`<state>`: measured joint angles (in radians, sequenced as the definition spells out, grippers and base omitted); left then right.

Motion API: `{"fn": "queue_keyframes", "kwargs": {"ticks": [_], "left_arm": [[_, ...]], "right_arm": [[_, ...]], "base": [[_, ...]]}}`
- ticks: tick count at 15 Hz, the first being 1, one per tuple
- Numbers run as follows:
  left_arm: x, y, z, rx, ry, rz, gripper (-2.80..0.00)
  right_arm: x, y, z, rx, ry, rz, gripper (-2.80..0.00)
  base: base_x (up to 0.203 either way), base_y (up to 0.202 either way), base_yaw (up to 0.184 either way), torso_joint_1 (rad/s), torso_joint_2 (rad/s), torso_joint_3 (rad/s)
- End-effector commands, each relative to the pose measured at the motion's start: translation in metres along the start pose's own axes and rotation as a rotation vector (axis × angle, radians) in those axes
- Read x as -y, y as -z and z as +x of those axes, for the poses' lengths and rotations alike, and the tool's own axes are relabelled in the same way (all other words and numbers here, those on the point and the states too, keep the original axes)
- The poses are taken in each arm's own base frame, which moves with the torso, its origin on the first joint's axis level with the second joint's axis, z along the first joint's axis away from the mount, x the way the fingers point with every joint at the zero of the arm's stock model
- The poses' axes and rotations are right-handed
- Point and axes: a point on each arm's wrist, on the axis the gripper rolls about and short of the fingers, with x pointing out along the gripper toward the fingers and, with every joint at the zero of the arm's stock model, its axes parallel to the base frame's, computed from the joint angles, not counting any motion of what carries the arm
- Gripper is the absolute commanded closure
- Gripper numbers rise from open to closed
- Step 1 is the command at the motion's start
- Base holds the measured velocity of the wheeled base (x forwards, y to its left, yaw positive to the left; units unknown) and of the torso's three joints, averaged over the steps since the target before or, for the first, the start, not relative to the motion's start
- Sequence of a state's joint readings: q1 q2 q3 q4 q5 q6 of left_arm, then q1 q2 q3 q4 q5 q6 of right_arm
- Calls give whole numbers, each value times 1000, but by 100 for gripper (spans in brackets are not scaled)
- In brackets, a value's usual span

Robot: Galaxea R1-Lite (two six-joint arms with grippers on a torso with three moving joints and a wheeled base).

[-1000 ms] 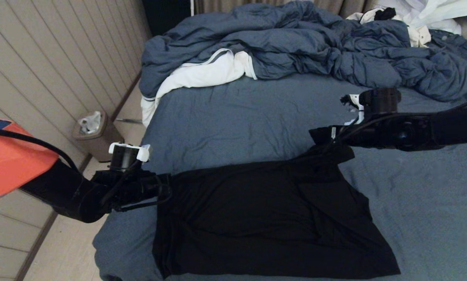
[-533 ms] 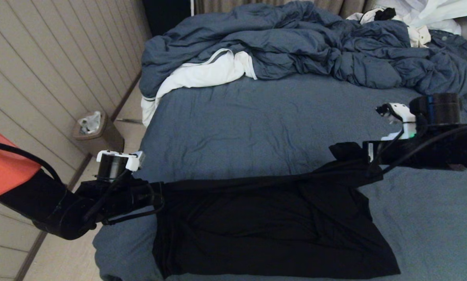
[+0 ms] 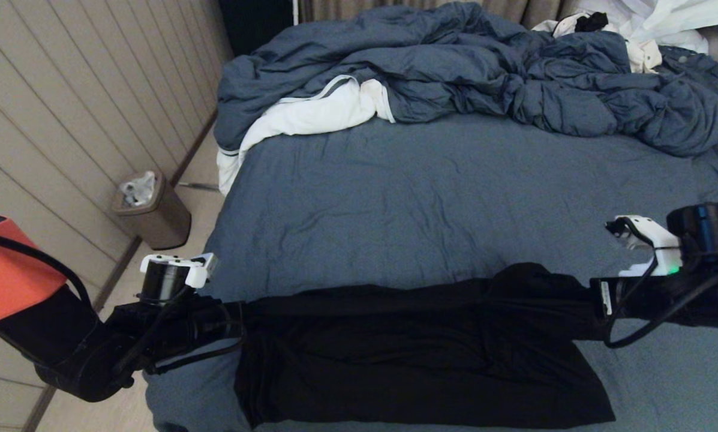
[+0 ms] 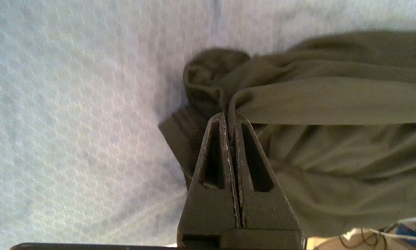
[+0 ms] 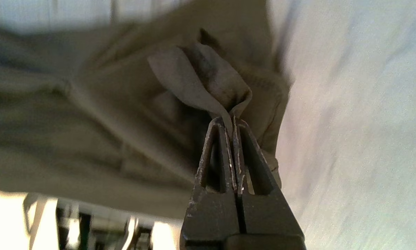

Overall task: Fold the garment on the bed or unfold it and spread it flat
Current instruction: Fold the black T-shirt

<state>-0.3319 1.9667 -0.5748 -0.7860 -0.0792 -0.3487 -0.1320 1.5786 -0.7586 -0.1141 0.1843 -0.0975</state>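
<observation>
The black garment (image 3: 406, 360) lies across the near part of the bed (image 3: 406, 198), its far edge lifted and stretched tight between my two grippers. My left gripper (image 3: 239, 315) is shut on the garment's left end, at the bed's left edge. In the left wrist view the left gripper (image 4: 230, 118) pinches a fold of the cloth (image 4: 333, 104). My right gripper (image 3: 583, 297) is shut on the garment's right end, low over the sheet. In the right wrist view the right gripper (image 5: 231, 121) clamps a puckered bit of fabric (image 5: 208, 76). No print shows.
A rumpled blue duvet (image 3: 484, 66) with white lining (image 3: 311, 114) fills the far half of the bed. White clothes (image 3: 664, 18) lie at the far right corner. A small bin (image 3: 152, 210) stands on the floor by the panelled wall on the left.
Both grippers have pulled the garment's far edge toward me. The right one travelled much farther, coming right and down, so the lifted cloth now folds over the lower part.
</observation>
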Motion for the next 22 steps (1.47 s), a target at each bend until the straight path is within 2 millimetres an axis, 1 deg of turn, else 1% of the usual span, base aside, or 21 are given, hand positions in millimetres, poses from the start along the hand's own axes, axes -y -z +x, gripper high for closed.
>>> {"fn": "queue_keyframes", "kwargs": {"ticks": [1,4,6,7,8,10,13,15,18,20,22], "left_arm": [[-2,7,2,-20,-1,-5,0],[-3,12,1,-39,-1,-7,0],[-3,14,2,-46,-2,-8,0],[-3,15,2,-49,-1,-5,-232],[-3,14,1,-45,-2,-8,-280],[-3,14,0,-46,0,-7,-280],[-4,17,-4,-53,-5,-8,-280],[-5,23,-7,-49,-7,-5,-280],[-10,32,-2,-23,-4,3,-280],[-9,31,-1,-15,-3,3,-280],[-9,31,-3,-11,-2,4,-280]], "right_arm": [[-4,17,0,-51,-15,1,0],[-5,33,5,-107,-25,-19,0],[-4,38,12,-121,-25,-18,0],[-3,42,15,-119,-24,-21,-280],[-3,42,17,-106,-23,-25,-280],[-2,46,19,-102,-25,-54,-280],[-2,51,16,-110,-26,-80,-280],[-1,47,12,-82,-41,-74,-280],[-2,38,9,-43,-58,-79,-280],[-2,36,8,-36,-56,-78,-280],[-2,35,6,-27,-55,-80,-280]], "base": [[0,0,0,0,0,0],[0,0,0,0,0,0],[0,0,0,0,0,0],[0,0,0,0,0,0],[0,0,0,0,0,0],[0,0,0,0,0,0],[0,0,0,0,0,0],[0,0,0,0,0,0],[0,0,0,0,0,0],[0,0,0,0,0,0],[0,0,0,0,0,0]]}}
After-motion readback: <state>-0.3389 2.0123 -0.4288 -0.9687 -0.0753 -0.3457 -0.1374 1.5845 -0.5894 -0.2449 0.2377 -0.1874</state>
